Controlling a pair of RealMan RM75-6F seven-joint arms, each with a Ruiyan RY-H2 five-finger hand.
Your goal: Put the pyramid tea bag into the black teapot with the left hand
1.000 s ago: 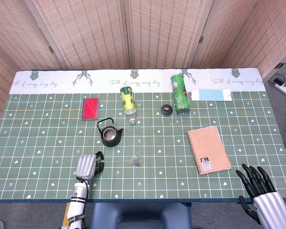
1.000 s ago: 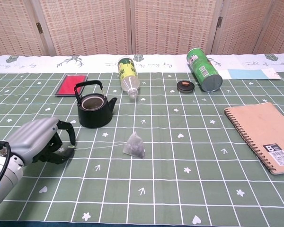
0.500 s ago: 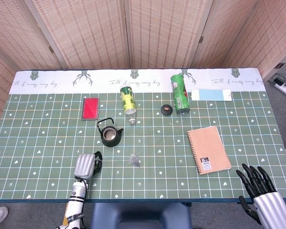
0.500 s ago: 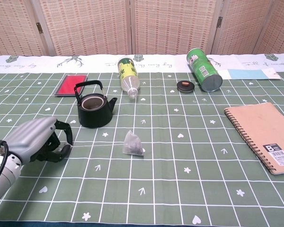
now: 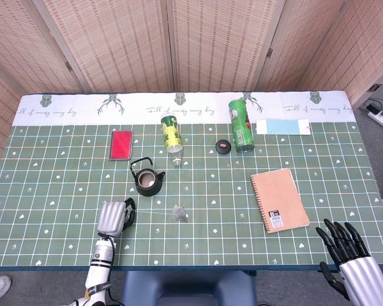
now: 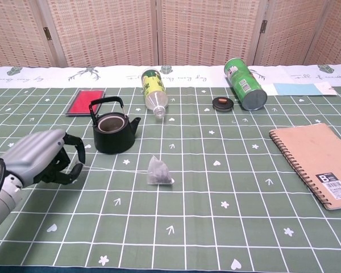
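The pyramid tea bag (image 5: 179, 213) (image 6: 158, 172) lies on the green cloth, a little right of and nearer than the black teapot (image 5: 147, 180) (image 6: 112, 132), which stands upright with no lid. My left hand (image 5: 113, 218) (image 6: 42, 158) hovers left of the bag with its fingers curled in. A thin string runs taut from those fingers to the bag, so the hand pinches the bag's string. At the table's near right corner my right hand (image 5: 348, 252) holds nothing, fingers spread.
A red card (image 5: 120, 144) lies behind the teapot. A bottle (image 5: 172, 134) lies on its side and so does a green can (image 5: 240, 125) to its right, with a small dark lid (image 5: 223, 146) between them. A spiral notebook (image 5: 279, 200) lies right; a blue sheet (image 5: 282, 127) lies behind it.
My left hand has risen and drawn left, away from the bag. The string has pulled tight and the tea bag has slid slightly left. The right hand has not moved.
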